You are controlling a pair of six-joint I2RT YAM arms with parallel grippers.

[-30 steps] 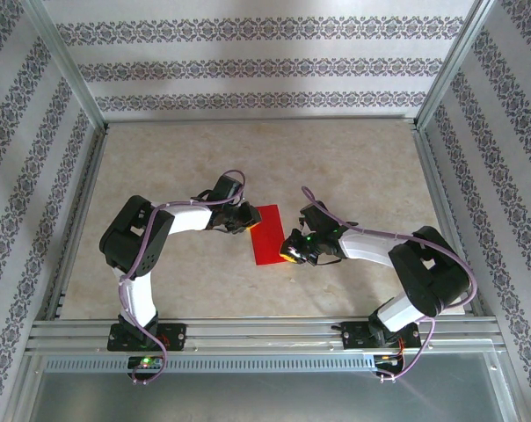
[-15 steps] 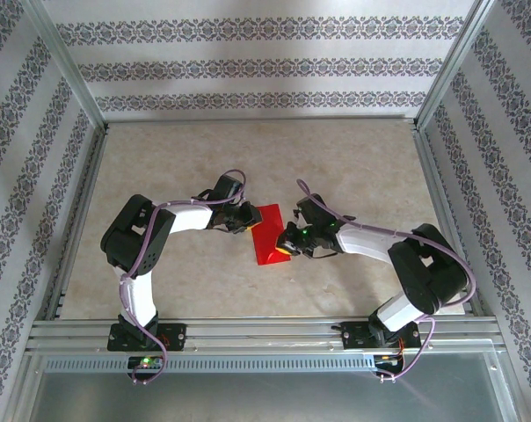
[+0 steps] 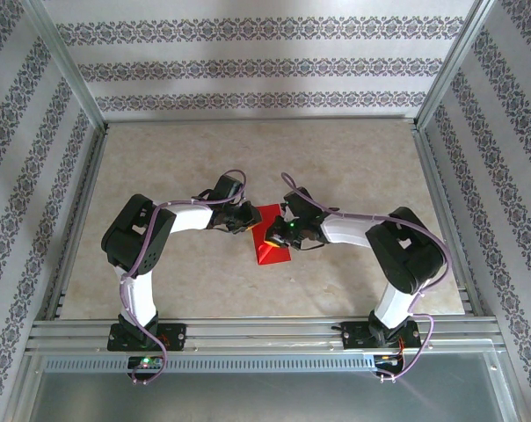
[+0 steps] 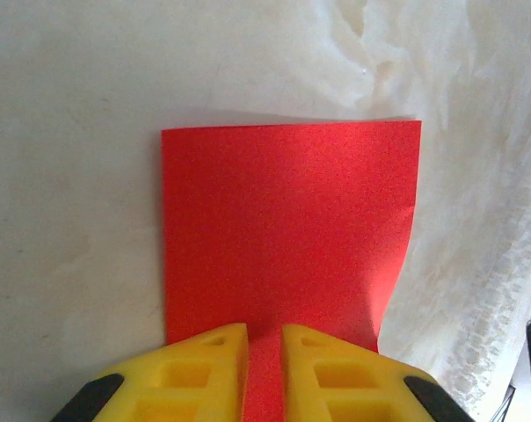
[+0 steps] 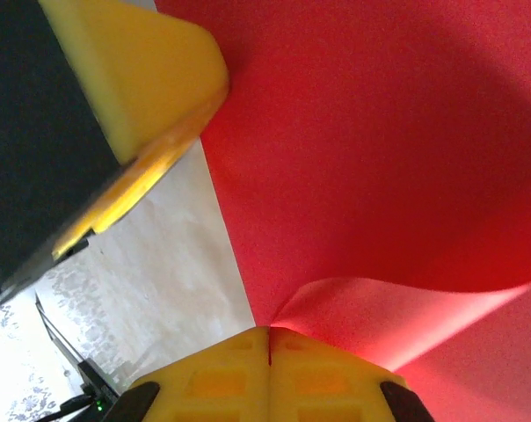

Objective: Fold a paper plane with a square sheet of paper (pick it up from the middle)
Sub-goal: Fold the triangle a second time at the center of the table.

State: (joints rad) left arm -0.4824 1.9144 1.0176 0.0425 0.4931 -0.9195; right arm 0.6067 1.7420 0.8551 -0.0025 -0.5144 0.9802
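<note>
Red, the square sheet of paper [image 4: 283,229] is pinched between the pressed-together jaws of the right gripper [image 5: 268,332] — brought further across it than before; those of the left gripper [image 4: 265,330] are barely parted.

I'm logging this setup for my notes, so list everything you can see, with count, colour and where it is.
paper: one, red, at the table's middle, one edge raised and curled
table: one, beige marbled, under everything
walls: three, white with grey patterned stripes, around the table
frame: one, silver metal, rails along the near edge, posts at the corners
arms: two, black and white with purple cables, bases at the near edge
left gripper: one, yellow fingers, slightly apart over the paper's edge
right gripper: one, yellow fingers, shut on the raised edge
</note>
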